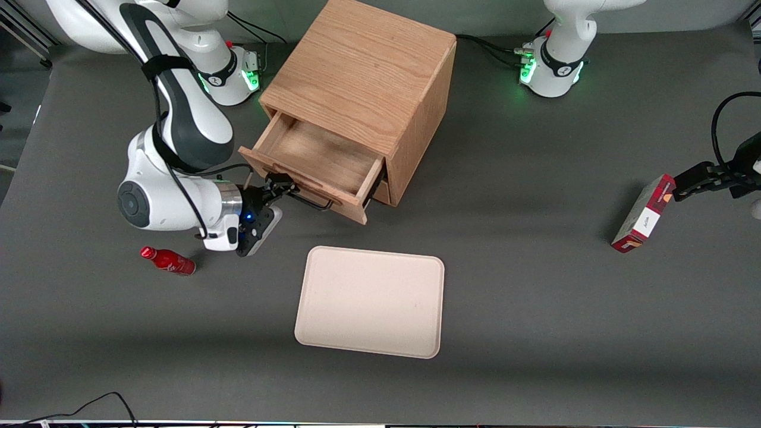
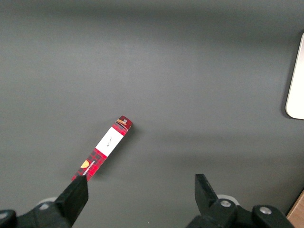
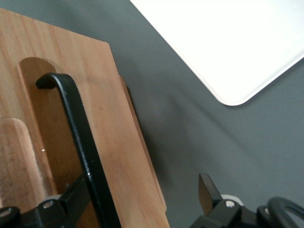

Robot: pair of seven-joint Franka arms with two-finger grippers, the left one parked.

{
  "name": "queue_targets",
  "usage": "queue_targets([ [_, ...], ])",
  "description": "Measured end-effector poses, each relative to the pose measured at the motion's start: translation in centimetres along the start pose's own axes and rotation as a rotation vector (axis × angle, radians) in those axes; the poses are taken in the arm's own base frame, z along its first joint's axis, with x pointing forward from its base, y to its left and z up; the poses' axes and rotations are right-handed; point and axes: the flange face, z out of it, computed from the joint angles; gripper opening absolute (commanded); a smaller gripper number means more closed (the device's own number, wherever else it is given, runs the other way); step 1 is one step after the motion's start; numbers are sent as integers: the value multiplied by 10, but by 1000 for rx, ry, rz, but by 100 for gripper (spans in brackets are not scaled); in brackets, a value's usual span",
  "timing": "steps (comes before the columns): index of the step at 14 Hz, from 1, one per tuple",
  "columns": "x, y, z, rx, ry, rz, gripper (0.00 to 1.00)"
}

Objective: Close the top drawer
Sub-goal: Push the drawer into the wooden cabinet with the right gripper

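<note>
top drawer (image 1: 324,156): pulled well out of the wooden cabinet (image 1: 362,71), inside bare
gripper (image 1: 278,188): right at the drawer front, fingers spread either side of the black handle (image 3: 78,137), not pinching it
wrist cam only: handle recess close up
around: beige tray (image 1: 371,301) nearer the front camera, red bottle (image 1: 167,260) beside the working arm, red box (image 1: 643,214) toward the parked arm's end

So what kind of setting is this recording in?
Likely a robotics lab tabletop: arm bases bolted to a grey-covered table, with staged props, a wooden cabinet with its top drawer open, a beige tray. The gripper is open at the drawer's handle.
</note>
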Motion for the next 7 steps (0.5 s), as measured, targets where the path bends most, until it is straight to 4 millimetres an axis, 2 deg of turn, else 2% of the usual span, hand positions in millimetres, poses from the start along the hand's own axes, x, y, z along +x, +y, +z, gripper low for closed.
queue_targets([
  [4, -14, -13, 11, 15, 11, 16, 100],
  [7, -26, -30, 18, 27, 7, 32, 100],
])
